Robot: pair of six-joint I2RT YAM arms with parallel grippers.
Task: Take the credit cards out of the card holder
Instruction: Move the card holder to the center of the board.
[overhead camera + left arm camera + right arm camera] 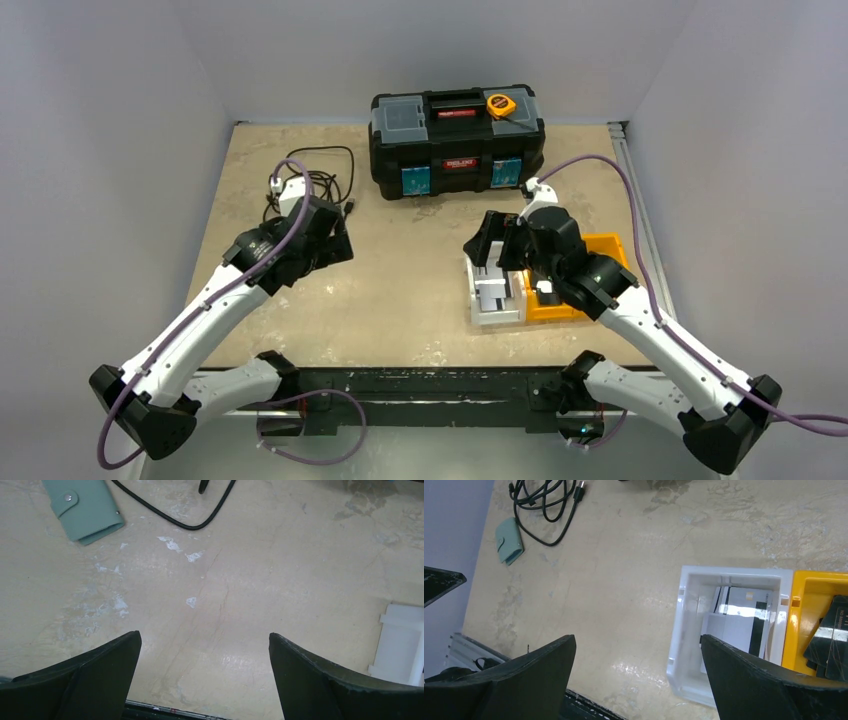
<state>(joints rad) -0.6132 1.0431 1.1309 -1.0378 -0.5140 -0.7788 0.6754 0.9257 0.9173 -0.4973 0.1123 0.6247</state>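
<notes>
Your left claw [205,636] and right claw [638,639] hang released, empty — the card holder [87,515] looks light, soft and slippery, so pin its body and lift the snap tab [65,502].

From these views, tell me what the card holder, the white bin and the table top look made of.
Card holder: matte teal, soft rounded edges, metal snap; probably faux leather. White bin: smooth moulded plastic, glossy highlights on its walls. Table top: hard beige surface, mottled and scuffed, slight sheen; laminate or stone-look, cannot tell.
</notes>
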